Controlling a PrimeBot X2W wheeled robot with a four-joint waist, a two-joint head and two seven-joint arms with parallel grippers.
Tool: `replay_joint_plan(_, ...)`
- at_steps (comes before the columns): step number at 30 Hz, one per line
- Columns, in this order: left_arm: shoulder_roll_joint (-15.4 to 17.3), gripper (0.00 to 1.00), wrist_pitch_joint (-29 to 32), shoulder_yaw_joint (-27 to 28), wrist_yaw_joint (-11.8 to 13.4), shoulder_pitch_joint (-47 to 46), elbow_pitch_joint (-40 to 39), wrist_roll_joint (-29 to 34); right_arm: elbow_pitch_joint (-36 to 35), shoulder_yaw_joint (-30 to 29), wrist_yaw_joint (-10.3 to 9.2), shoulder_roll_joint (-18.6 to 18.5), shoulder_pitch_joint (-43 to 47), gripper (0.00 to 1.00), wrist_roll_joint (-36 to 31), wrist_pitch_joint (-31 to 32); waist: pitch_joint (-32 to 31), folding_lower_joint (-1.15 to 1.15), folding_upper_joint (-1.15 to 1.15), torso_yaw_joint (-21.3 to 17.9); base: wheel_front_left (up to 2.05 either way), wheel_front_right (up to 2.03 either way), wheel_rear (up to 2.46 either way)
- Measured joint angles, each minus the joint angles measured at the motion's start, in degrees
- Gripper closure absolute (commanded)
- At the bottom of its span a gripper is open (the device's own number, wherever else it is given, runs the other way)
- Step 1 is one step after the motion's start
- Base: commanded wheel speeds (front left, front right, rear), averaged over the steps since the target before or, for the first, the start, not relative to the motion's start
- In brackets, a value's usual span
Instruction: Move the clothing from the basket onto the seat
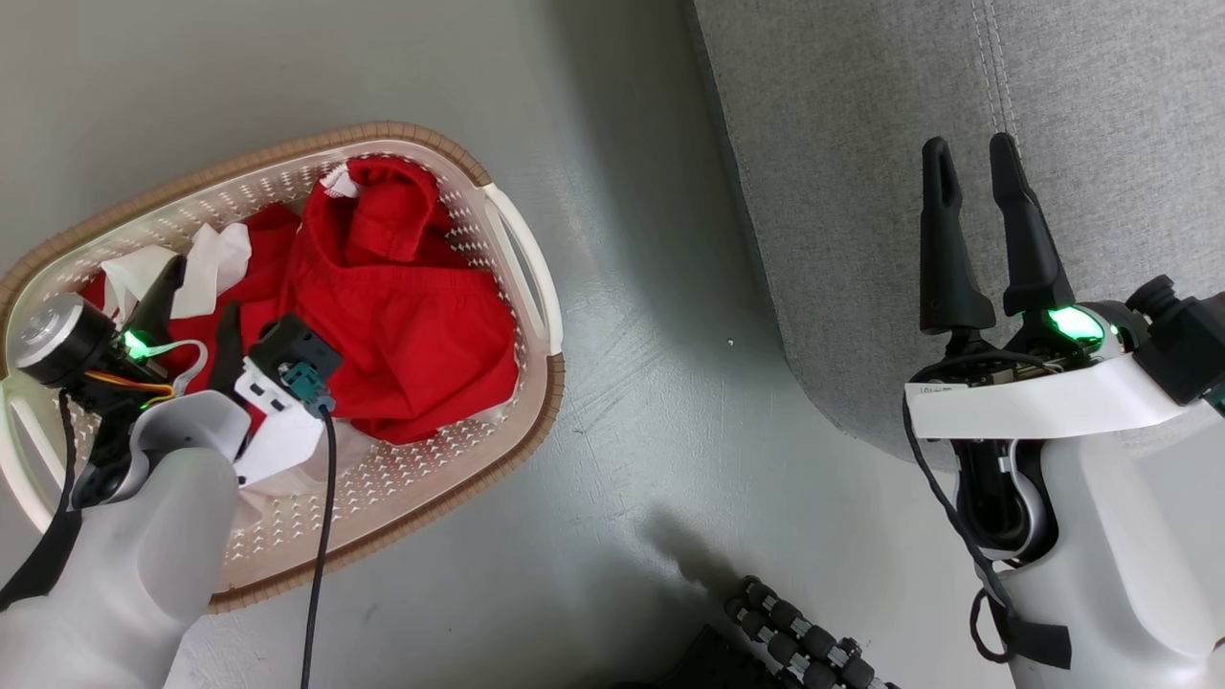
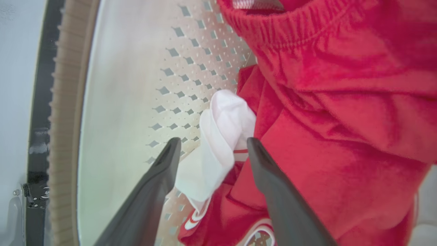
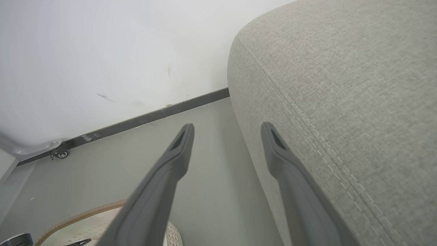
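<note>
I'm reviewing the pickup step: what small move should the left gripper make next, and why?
Probably close the left gripper on the white cuff of the soft red clothing. Its open fingers appear to straddle that cuff inside the cream perforated plastic basket, and nothing is gripped yet, so closing should secure a garment for lifting.

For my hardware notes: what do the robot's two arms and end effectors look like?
The left forearm and right forearm have pale grey-white shells. The left end effector and right end effector each have two long dark fingers and a green light at the base. A black cable runs from a teal plug on the left wrist; a white band wraps the right wrist.
</note>
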Motion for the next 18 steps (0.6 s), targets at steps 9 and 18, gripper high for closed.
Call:
replay_joint_plan(9,0.3,0.97,1.0,0.2,0.5,-0.8,1.9,0.1,0.2,0.3,0.00,0.0,-0.1,0.00,0.0,0.0,0.0,0.00,0.00,-0.2,0.00,0.00,0.00)
replay_joint_plan(18,-1.1,1.00,0.9,0.0,0.6,-0.8,2.2,-0.4,0.4,0.1,0.00,0.1,-0.2,0.00,0.0,0.0,-0.2,0.00,0.00,-0.2,0.00,0.00,0.00)
